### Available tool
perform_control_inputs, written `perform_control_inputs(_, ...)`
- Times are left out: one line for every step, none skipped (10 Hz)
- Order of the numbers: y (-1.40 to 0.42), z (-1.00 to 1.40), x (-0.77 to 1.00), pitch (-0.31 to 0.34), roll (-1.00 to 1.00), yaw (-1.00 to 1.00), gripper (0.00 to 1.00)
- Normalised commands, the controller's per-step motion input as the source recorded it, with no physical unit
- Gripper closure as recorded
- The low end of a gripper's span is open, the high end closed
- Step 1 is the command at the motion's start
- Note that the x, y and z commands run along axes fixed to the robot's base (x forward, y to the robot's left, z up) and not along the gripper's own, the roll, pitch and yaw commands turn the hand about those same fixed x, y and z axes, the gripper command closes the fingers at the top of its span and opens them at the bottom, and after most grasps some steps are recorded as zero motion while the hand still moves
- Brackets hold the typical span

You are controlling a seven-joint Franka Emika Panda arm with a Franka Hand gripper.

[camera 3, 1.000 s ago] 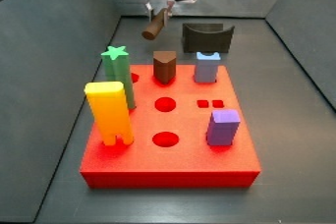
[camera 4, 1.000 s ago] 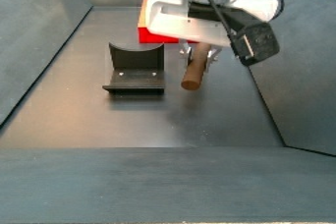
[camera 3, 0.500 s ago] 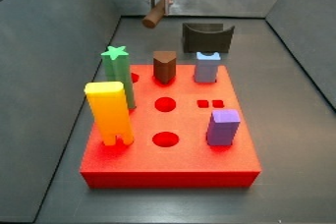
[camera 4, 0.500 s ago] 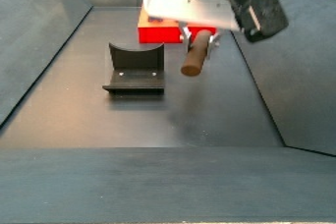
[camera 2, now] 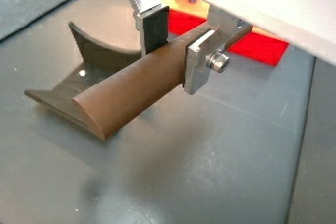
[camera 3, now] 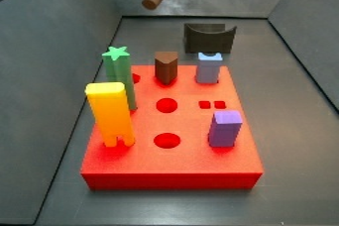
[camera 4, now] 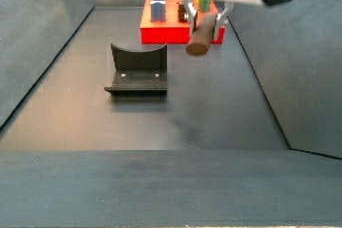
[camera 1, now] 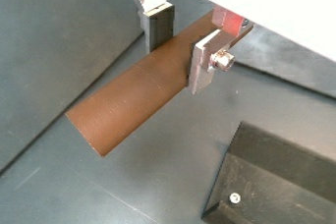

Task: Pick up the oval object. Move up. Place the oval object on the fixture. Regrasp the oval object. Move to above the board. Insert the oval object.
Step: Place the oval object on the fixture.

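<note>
One board lay on the floor. It was a red square slab carrying five upright pegs: one yellow peg, one green peg with a star top, one brown peg with a pointed top, one light blue peg, one purple peg, and no more visible. Three round holes and two small square holes stood open on its top face. One fixture stood just behind the board; in a side view it appeared as a dark notched bracket well apart from the slab.

One gripper was present, raised high above the floor, near the top edge in both side views. Its two silver fingers were closed narrowly on the oval object, gripping it at one end. The oval object hung tilted, clear of every surface, its free end pointing away from the fingers. In a side view it showed as a short brown rod in the air beside the fixture, touching nothing else.

The dark floor between fixture and near wall lay bare. Sloped walls bounded the floor on both sides.
</note>
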Motion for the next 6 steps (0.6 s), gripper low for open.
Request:
perform_control_inputs(0.0, 0.75, -0.03, 0.013, -0.17, -0.02, 1.0)
perform_control_inputs(0.0, 0.62, -0.02, 0.018, -0.17, -0.03, 1.0)
perform_control_inputs(0.0, 0.44, -0.01, 0.024, -0.17, -0.03, 1.0)
perform_control_inputs(0.0, 0.36, -0.01, 0.027, -0.17, -0.03, 1.0)
perform_control_inputs(-0.23, 0.22, 1.0, -0.044, 0.27, 0.85, 1.0)
perform_control_inputs(-0.23, 0.17, 1.0, -0.04, 0.28, 0.85, 1.0)
